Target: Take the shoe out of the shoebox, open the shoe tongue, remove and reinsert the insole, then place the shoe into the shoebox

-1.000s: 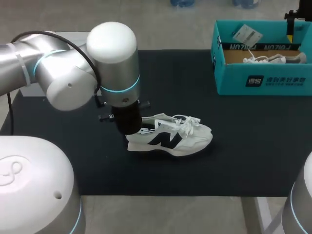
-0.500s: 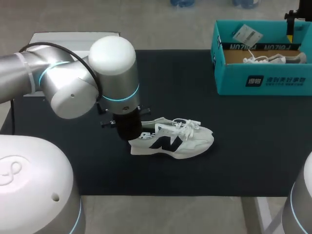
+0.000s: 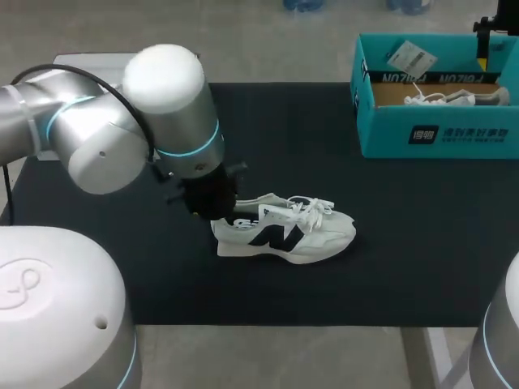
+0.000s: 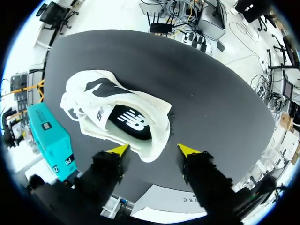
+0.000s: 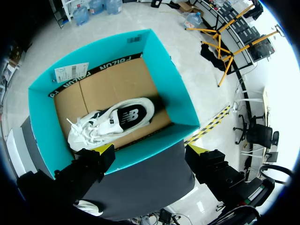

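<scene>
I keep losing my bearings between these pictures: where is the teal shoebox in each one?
Head view: the shoebox sits at the far right corner of the black mat.
Left wrist view: beside the white shoe, off to one side of the left fingers.
Right wrist view: just ahead of the right fingers, open, another shoe inside.
Shared landmark: the black mat.
</scene>
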Tool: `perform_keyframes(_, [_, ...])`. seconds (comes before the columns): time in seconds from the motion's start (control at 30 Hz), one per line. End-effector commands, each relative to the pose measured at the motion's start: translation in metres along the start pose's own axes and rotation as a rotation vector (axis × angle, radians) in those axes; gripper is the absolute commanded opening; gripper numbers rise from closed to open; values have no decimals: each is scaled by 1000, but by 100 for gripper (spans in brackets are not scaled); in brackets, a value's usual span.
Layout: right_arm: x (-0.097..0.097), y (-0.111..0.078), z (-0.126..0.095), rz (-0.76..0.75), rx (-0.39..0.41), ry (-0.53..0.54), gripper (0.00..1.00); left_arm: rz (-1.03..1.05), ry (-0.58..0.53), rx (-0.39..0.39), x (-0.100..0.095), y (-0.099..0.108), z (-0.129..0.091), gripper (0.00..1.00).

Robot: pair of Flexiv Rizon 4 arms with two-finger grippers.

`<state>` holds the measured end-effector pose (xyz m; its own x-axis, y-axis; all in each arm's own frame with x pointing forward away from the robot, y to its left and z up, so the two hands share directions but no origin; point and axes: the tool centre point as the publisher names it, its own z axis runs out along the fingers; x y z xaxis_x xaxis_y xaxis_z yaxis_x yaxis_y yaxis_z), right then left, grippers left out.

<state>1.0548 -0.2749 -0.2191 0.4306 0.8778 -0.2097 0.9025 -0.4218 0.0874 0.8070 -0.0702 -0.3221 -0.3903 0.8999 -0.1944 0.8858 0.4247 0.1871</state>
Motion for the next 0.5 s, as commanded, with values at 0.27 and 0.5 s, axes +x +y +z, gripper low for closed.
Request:
perform_keyframes(0.27, [0,0,0,1,0,1,100,-427,-252,264,75,13,-63,100])
perform_keyframes(0.5, [0,0,0,1,0,1,100,-427,-252,264,75,13,-63,100])
